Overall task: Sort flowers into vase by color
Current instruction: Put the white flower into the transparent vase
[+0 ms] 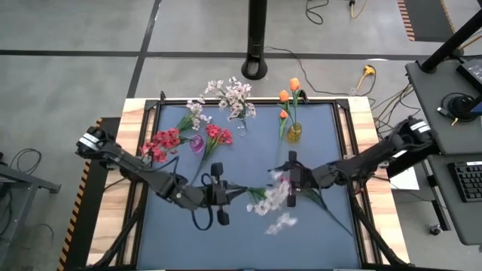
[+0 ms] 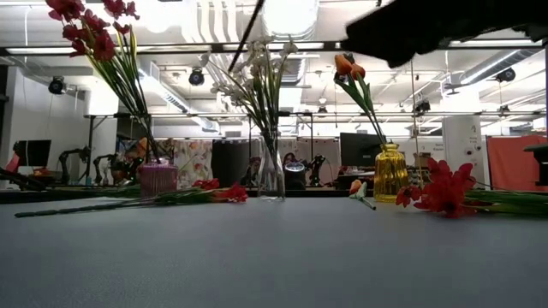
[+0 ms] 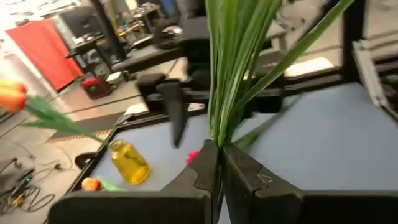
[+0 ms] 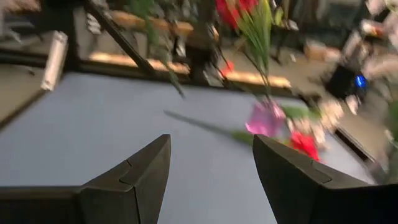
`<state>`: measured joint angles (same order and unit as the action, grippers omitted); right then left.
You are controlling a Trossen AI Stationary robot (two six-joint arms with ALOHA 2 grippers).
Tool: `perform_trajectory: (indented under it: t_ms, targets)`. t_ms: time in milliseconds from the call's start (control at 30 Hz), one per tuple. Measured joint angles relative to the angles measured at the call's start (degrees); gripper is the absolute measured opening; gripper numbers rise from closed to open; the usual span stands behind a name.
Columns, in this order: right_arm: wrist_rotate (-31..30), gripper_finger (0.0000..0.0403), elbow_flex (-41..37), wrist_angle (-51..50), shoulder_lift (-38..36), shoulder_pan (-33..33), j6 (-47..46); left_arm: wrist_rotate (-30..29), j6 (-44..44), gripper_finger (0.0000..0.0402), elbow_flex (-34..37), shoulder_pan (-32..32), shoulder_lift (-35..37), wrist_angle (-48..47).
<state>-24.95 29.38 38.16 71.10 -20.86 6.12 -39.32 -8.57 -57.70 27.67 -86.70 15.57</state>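
Observation:
Three vases stand at the table's far side: a pink vase with red flowers, a clear vase with white-pink flowers, and a yellow vase with orange buds. At mid-table my left gripper is shut on a white-pink flower spray. My right gripper stands open just to the right of the blossoms, with nothing between its fingers. Red flowers and another white-pink spray lie flat on the table's far left. My left gripper pinches the spray's green stems between its two shut fingers. The fingers come nearly level from the table's left. Stems and leaves run on past the fingertips toward the right, and the blossoms are up off the table.
A loose orange bud lies beside the yellow vase. A red flower and a green stem show on the table's near right, below my right arm. The dark mat's near left is bare. Floor cables run beyond the far edge.

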Motion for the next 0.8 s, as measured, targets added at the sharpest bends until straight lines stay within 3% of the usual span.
perform_trajectory:
  t_ms: [300,633,800]
  targets:
    - [-0.3,0.0221,6.3,15.8,10.5,0.3,6.2,-0.1,1.2,0.0,3.2,-2.4,0.0,2.4]
    - [1.5,0.0219,13.3,16.6,15.1,1.1,9.0,-2.1,1.8,0.0,3.8,-3.3,-0.1,2.4]
    - [1.2,0.019,14.1,16.7,15.3,1.1,9.4,-2.2,1.8,0.0,3.9,-3.4,-0.2,2.4]
